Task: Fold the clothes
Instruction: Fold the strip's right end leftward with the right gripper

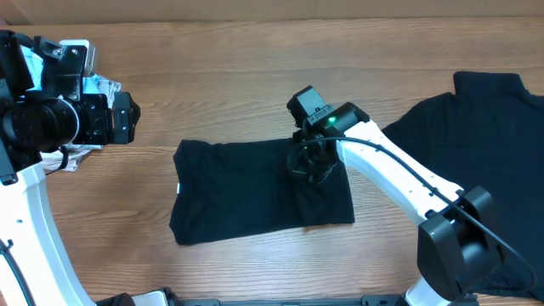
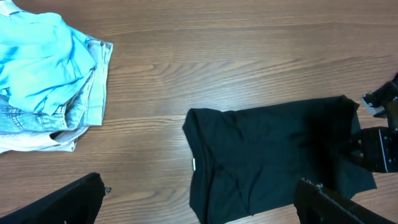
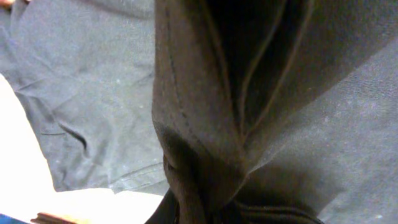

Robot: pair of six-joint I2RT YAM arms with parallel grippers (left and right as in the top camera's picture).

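Note:
A black T-shirt [image 1: 246,195] lies partly folded in the middle of the table, and the left wrist view shows it [image 2: 267,162] with a small white tag [image 2: 193,163] at its left edge. My right gripper [image 1: 311,160] is over the shirt's right part, shut on a bunched fold of black fabric [image 3: 211,124] that fills the right wrist view. A second black T-shirt [image 1: 480,127] is spread at the far right, partly under the right arm. My left gripper [image 1: 126,116] hovers at the far left, open, holding nothing, its fingers [image 2: 68,199] wide apart.
A pile of light-blue clothes and denim [image 2: 50,81] sits at the table's left, below the left arm. Bare wood [image 1: 229,93] stretches behind the centre shirt. The right arm [image 1: 399,174] crosses from the front right.

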